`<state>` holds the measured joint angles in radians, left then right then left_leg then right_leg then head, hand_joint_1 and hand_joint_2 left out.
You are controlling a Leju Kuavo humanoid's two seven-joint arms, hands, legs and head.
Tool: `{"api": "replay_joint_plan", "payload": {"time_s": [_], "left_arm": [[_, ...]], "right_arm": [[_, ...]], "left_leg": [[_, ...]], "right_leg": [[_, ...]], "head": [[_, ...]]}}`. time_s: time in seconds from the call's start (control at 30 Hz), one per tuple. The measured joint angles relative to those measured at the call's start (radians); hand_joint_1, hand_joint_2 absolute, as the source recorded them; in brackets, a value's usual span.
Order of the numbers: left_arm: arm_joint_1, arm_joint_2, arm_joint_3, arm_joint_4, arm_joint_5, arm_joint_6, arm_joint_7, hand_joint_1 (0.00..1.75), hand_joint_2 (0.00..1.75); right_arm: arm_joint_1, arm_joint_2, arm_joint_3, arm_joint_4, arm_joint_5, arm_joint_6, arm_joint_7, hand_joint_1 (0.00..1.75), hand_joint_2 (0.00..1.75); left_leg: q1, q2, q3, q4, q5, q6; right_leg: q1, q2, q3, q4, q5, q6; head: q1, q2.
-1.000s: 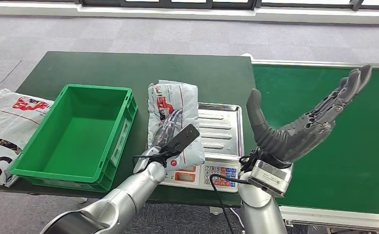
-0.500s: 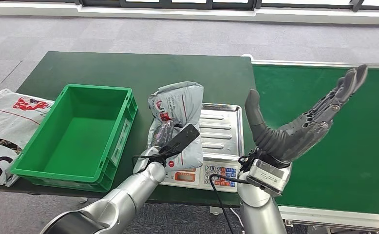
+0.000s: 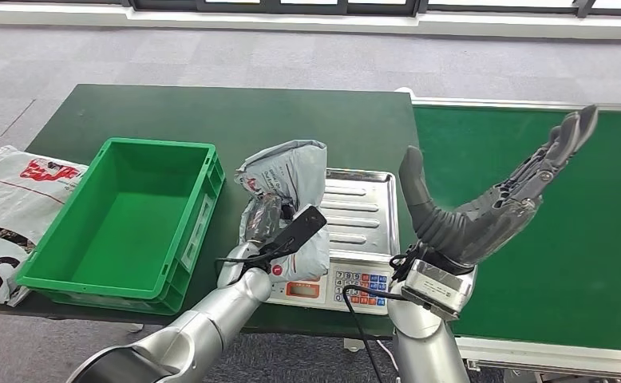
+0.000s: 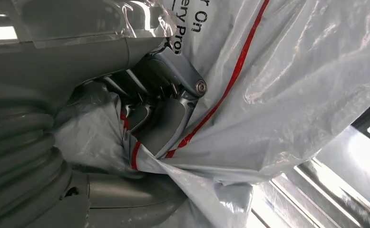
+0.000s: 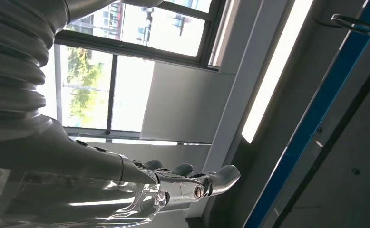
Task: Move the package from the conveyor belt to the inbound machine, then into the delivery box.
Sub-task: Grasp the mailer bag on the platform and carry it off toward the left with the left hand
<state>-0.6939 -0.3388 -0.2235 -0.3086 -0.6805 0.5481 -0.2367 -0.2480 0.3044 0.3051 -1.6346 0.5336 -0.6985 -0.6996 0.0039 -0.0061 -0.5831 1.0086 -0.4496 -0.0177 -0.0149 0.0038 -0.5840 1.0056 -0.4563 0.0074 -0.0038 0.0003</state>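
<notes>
You had the green table point(image 3: 211, 112) in front of you, with the conveyor belt point(image 3: 547, 239) running off to your right. On the table's left part sat the green box point(image 3: 72, 263), open side up, its long axis running away from you. Just right of it stood the scale point(image 3: 363, 231), its ribbed steel tray bare on the side nearer the belt.

Your left hand point(image 3: 269, 223) held the package point(image 3: 287, 187), a grey plastic mailer with red print. It stood crumpled and roughly upright above the scale's left edge, between the tray and the box's right wall, its lower end bunched round your fingers point(image 4: 166, 118). Whether its bottom rested on the tray or hung free, I could not tell from the head view. In the left wrist view the film was folded tightly over the fingers, so the grip looked firm.

The box lay directly to the left of that hand, just beside it, so I judged the left arm the nearer by far and the coming move a short carry leftward over the box's right wall.

Your right hand point(image 3: 491, 199) was raised above the belt's near edge, fingers spread wide, holding nothing, well apart from the package.

A second printed bag point(image 3: 12, 199) lay at the table's far left, beyond the box.
</notes>
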Motion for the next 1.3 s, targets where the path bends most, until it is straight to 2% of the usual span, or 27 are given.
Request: {"api": "replay_joint_plan", "payload": {"time_s": [0.17,0.27,0.43,0.53,0.63,1.0,1.3], "left_arm": [[0.004,0.002,0.002,-0.003,-0.020,0.072,-0.014,1.75,1.75],[0.019,0.004,0.031,-0.038,-0.116,0.131,-0.026,1.75,1.75],[0.055,-0.001,0.201,-0.189,-0.394,0.146,-0.056,1.75,1.75],[0.065,-0.006,0.280,-0.253,-0.428,0.146,-0.060,1.75,1.75],[0.075,-0.007,0.320,-0.293,-0.436,0.146,-0.061,1.75,1.75],[0.166,-0.013,0.338,-0.564,-0.483,0.146,-0.025,1.75,1.75],[0.188,-0.013,0.338,-0.642,-0.486,0.146,-0.022,1.75,1.75]], "right_arm": [[0.000,0.000,0.000,0.000,0.002,0.000,0.000,0.00,1.75],[0.001,0.000,-0.001,0.000,0.005,0.000,0.000,0.00,1.75],[0.001,0.000,-0.004,0.000,0.008,0.000,0.000,0.00,1.75],[0.002,0.000,-0.006,0.000,0.009,0.000,0.000,0.00,1.75],[0.002,0.000,-0.007,0.000,0.010,0.000,0.000,0.00,1.75],[0.005,0.000,-0.009,0.000,0.020,0.000,0.000,0.00,1.75],[0.005,0.000,-0.009,0.000,0.021,0.000,0.000,0.00,1.75]], "left_leg": [[0.000,0.000,0.000,0.000,0.000,0.000],[0.000,0.001,-0.001,0.000,0.000,0.000],[0.000,0.001,-0.002,0.000,0.000,0.000],[0.000,0.001,-0.002,0.000,0.000,0.000],[0.000,0.000,-0.003,0.000,0.000,0.000],[0.000,0.001,-0.004,0.000,0.000,0.000],[0.000,0.001,-0.004,0.000,0.000,0.000]], "right_leg": [[0.000,0.000,-0.001,0.000,0.000,0.000],[0.000,0.001,-0.002,0.000,0.000,0.000],[0.000,0.001,-0.003,0.000,0.000,0.000],[0.000,0.001,-0.004,0.000,0.000,0.000],[0.000,0.001,-0.004,0.000,0.000,0.000],[0.000,0.001,-0.005,0.000,0.000,0.000],[0.000,0.001,-0.005,0.000,0.000,0.000]], "head": [[0.000,0.000],[0.000,0.000],[0.000,0.000],[0.000,0.000],[0.000,0.000],[0.000,0.000],[0.000,0.000]]}}
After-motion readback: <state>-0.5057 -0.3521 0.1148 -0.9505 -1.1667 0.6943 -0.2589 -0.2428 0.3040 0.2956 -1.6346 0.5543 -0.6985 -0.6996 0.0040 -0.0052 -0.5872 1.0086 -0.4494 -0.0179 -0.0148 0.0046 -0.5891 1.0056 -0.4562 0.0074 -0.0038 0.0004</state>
